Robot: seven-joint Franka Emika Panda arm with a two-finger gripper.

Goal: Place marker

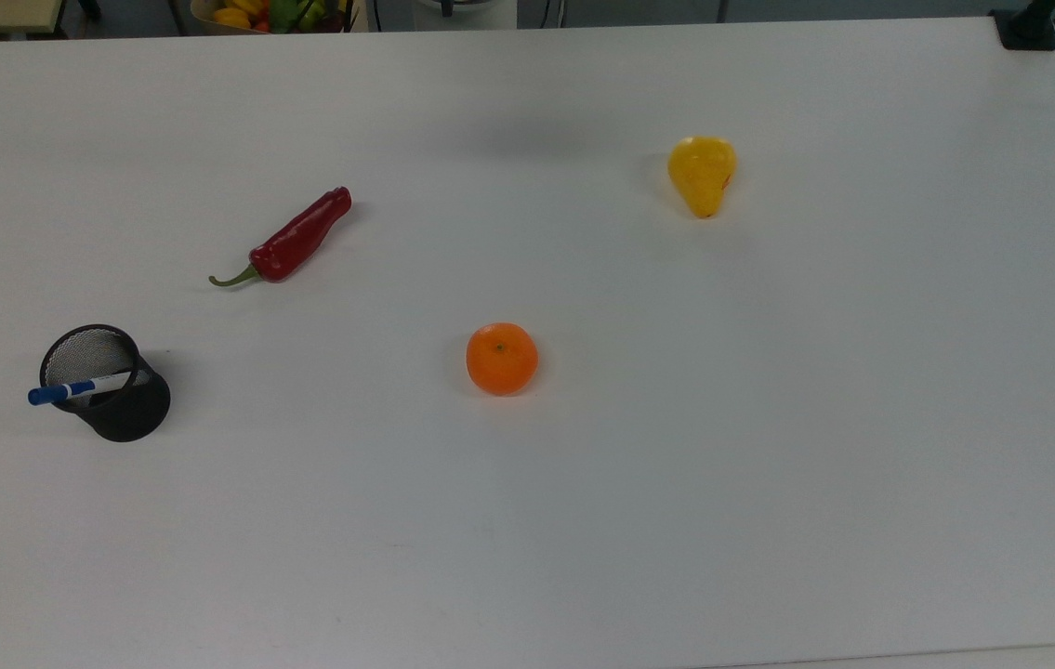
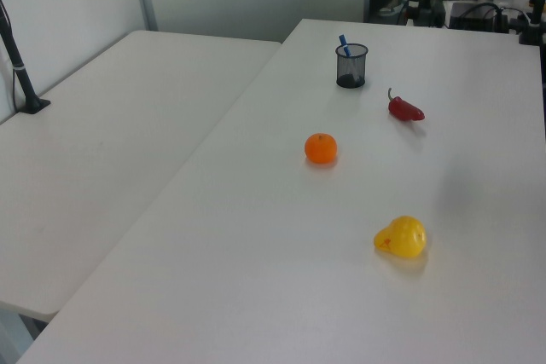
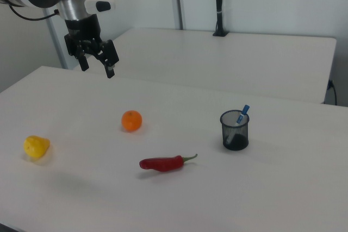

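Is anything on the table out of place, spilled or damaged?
Nothing stands out. The marker leans in the black mesh cup, which is upright; the chili, orange and pear lie apart, undamaged.

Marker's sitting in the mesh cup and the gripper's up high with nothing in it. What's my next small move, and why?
Probably hold the gripper high and clear, or retract it. The marker already stands in the black mesh cup, blue cap leaning over the rim, and the open fingers hold nothing, so the placing looks done. The orange beneath needs no contact.

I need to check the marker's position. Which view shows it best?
The top view: the marker leans across the black mesh cup, cap past the rim. The left and right views show the blue cap above the cup.
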